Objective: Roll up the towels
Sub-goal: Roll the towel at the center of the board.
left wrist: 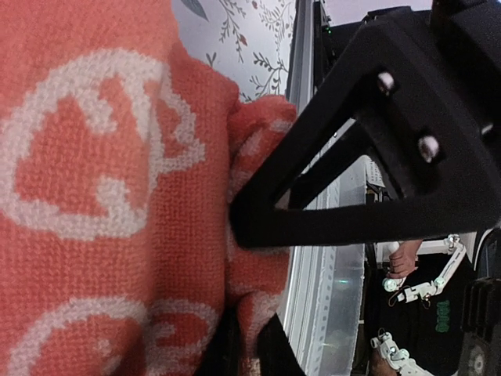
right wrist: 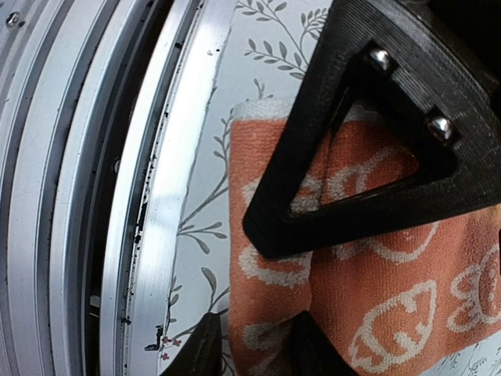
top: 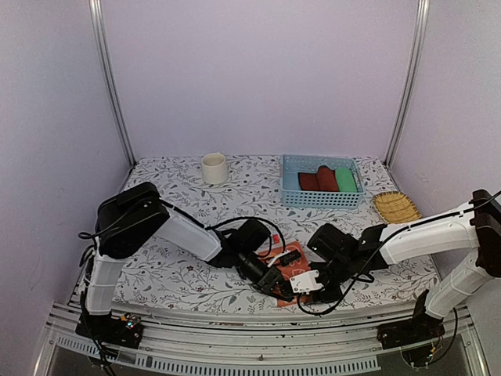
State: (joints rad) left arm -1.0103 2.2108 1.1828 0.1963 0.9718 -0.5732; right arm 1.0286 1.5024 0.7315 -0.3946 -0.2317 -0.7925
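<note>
Behind: cup [top: 214, 168] | basket [top: 291, 168]: red roll [top: 326, 178], green roll [top: 345, 178] | arms [top: 188, 233] over orange towel [top: 296, 272]

It was a robotics lab cell: plain lilac wall panels [top: 258, 70] framed by aluminium posts [top: 109, 78] enclosed a floral-covered bench [top: 172, 274], with the left arm [top: 184, 231] and right arm [top: 423, 235] bolted to a slotted aluminium rail [top: 235, 345] along its near edge.

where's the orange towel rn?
Top view: orange towel at the near edge of the table, centre, between left gripper and right gripper.
</note>
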